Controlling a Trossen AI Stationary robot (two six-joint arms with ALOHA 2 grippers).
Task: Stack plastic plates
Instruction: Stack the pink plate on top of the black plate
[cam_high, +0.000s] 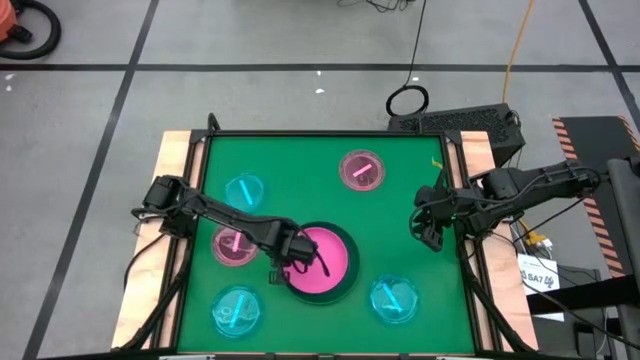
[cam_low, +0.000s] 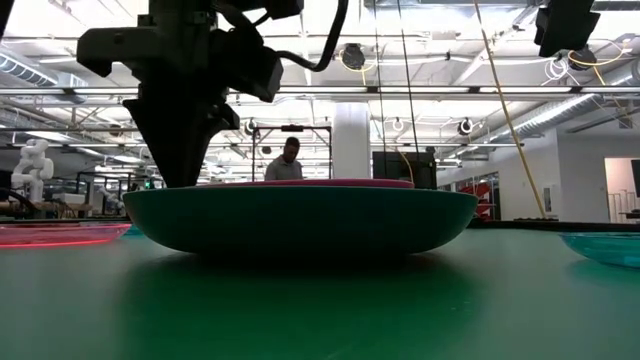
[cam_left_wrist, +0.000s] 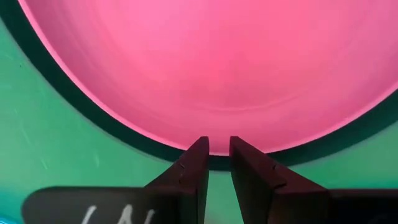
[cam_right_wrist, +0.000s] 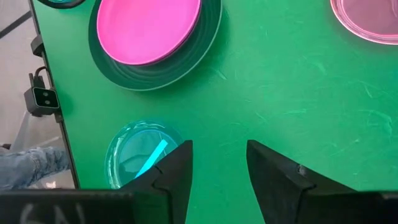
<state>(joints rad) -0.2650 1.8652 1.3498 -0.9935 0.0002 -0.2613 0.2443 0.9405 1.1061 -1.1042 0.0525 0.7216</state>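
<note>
A hot pink plate lies in a large dark green plate at the table's near middle. It also shows in the left wrist view and the low view. No black plate can be made out. Two translucent pink plates and three translucent cyan plates lie singly on the mat. My left gripper points down over the stack's left rim, with only a narrow slit between its fingers. My right gripper waits open at the table's right side. My left gripper's fingertips stand at the hot pink plate's rim from above, side by side along the rim, with nothing between them. I cannot tell whether they touch the rim or the dark plate under it.
The green mat has raised wooden borders on its left and right. A cyan plate lies just before my right gripper's fingers. In the low view a person stands far behind the table.
</note>
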